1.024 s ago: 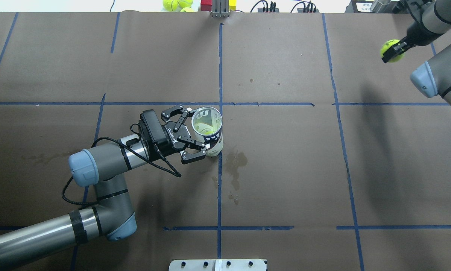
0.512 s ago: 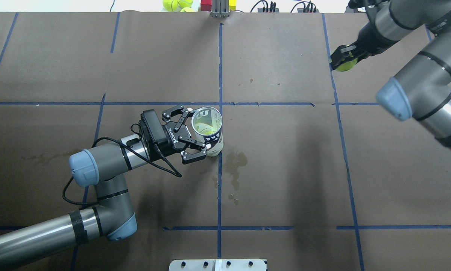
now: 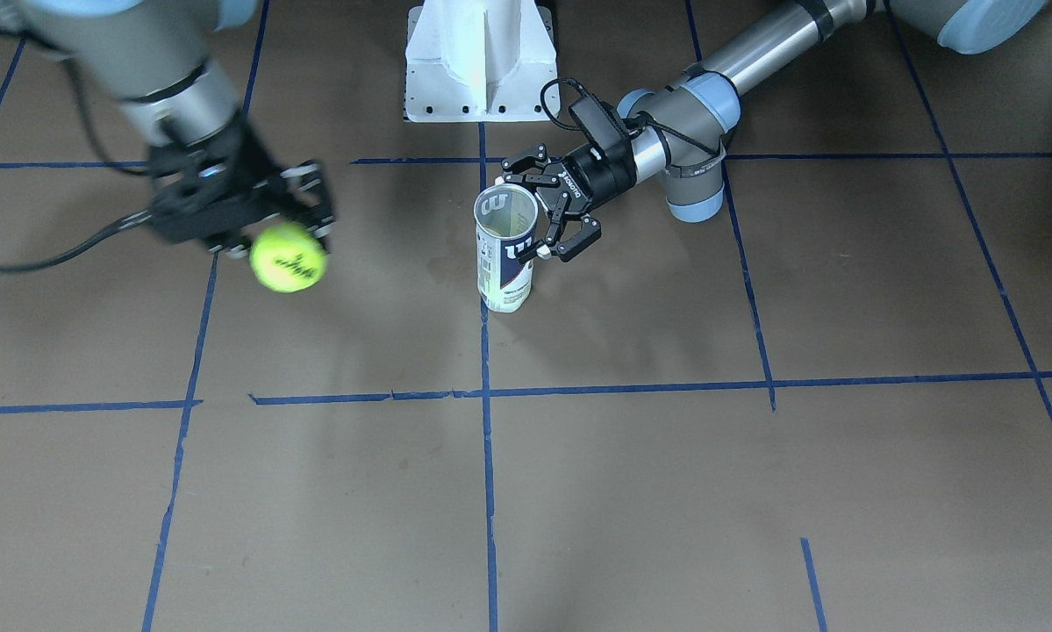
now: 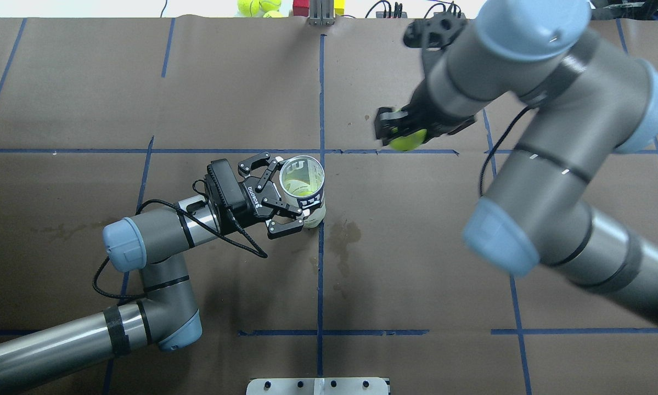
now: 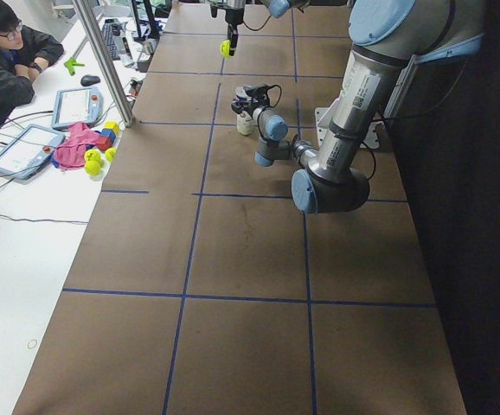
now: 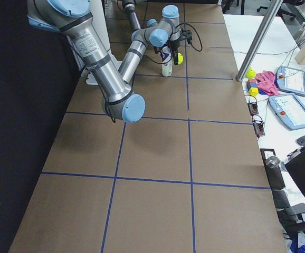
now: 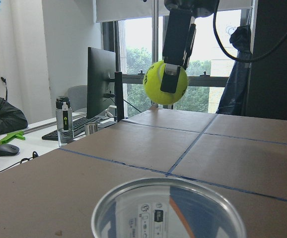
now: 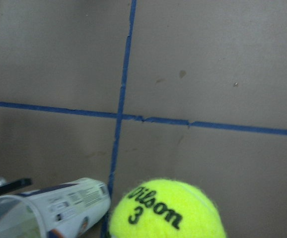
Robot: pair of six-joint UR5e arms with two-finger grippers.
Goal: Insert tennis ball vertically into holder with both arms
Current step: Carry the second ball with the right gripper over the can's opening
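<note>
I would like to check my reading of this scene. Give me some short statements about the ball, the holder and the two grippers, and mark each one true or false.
1. The right gripper holds a tennis ball clear of the table. True.
2. The holder lies on its side. False: it stands upright, open end up.
3. The tennis ball hangs directly over the holder's opening. False: it is off to one side of the holder.
4. The left gripper is at the holder, its jaws spread on either side of it. True.
5. The tennis ball bears the number 3. True.
</note>
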